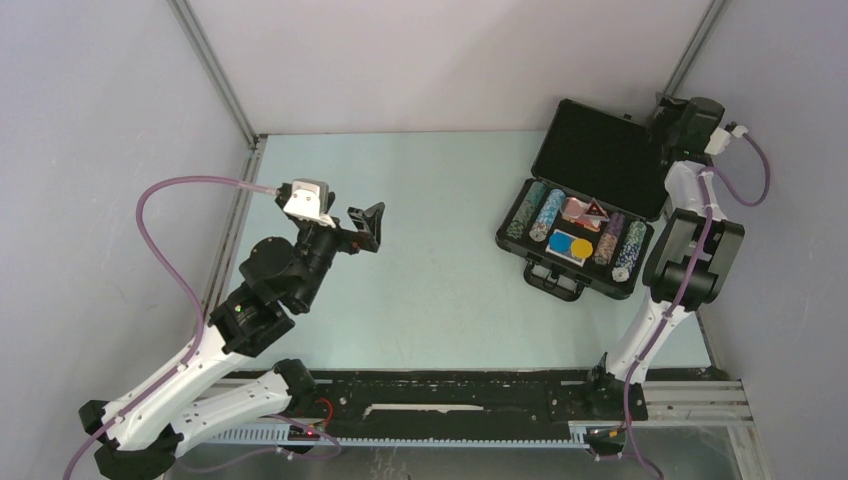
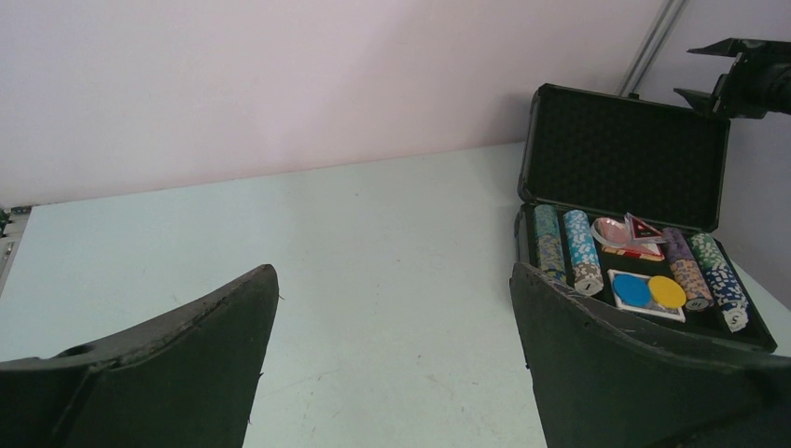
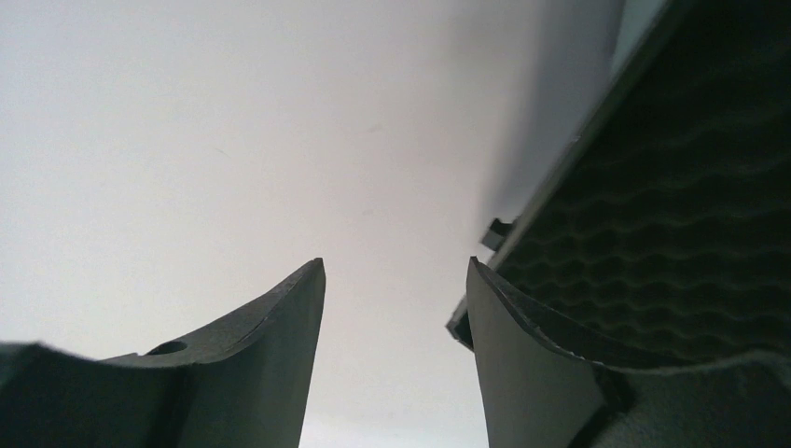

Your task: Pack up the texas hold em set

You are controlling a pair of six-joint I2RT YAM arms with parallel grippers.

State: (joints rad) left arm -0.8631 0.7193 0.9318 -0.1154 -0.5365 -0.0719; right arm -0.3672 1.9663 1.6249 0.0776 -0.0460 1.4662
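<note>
The black briefcase (image 1: 560, 275) lies open at the right of the table, its foam-lined lid (image 1: 600, 150) standing up. Inside are rows of striped poker chips (image 1: 548, 215), a red triangle (image 1: 595, 210) and blue and yellow discs (image 1: 570, 243). My right gripper (image 1: 662, 108) is open and empty at the lid's upper right corner; in the right wrist view (image 3: 396, 271) the lid's foam (image 3: 672, 215) lies just beside the right finger. My left gripper (image 1: 368, 225) is open and empty above the table left of centre, far from the case, which shows in its view (image 2: 625, 154).
Grey walls close the table at the back and both sides, with metal posts (image 1: 215, 70) in the corners. The black rail (image 1: 450, 395) with both arm bases runs along the near edge. The pale green tabletop (image 1: 440, 190) lies between the left gripper and the case.
</note>
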